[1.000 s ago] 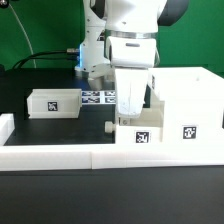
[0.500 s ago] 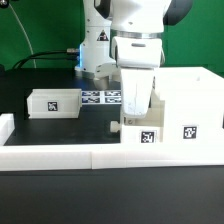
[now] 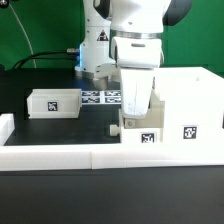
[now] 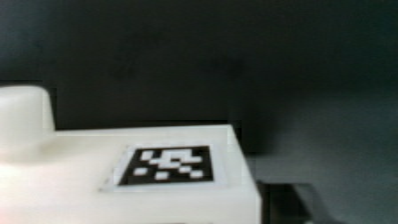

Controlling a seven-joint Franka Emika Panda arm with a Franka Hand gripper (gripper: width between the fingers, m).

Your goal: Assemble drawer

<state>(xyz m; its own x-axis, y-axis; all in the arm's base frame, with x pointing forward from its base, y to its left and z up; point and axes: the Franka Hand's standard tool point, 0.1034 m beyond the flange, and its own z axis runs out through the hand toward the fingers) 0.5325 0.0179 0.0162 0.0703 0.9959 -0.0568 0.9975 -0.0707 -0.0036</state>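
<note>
1. The gripper (image 3: pixel 134 112) hangs straight down over the right tray (image 3: pixel 140 131), at its knob end. The fingers reach the tray's top, but I cannot tell whether they are clamped on it or standing apart.
2. The wrist view shows none of the fingers, only the tray's white knob end, so it does not settle the question either.
3. This tray sits on the table just behind the wall (image 3: pixel 60 152). It is against the shell (image 3: pixel 190 95) on the shell's side toward the exterior view's left.
4. Its knob (image 3: pixel 111 127) sticks out toward the exterior view's left, so the long axis seems to run left to right, with the other end at the shell.
5. Its tag (image 4: pixel 173 165) sits in the lower middle of the wrist view, slightly blurred.
6. The shell stands upright at the exterior view's right, with its own tag on the near face.
7. The left tray (image 3: pixel 55 102) lies well apart from the gripper, long axis left to right, with its tag facing near.
8. The marker board (image 3: pixel 100 97) lies flat between the left tray and the arm.
</note>
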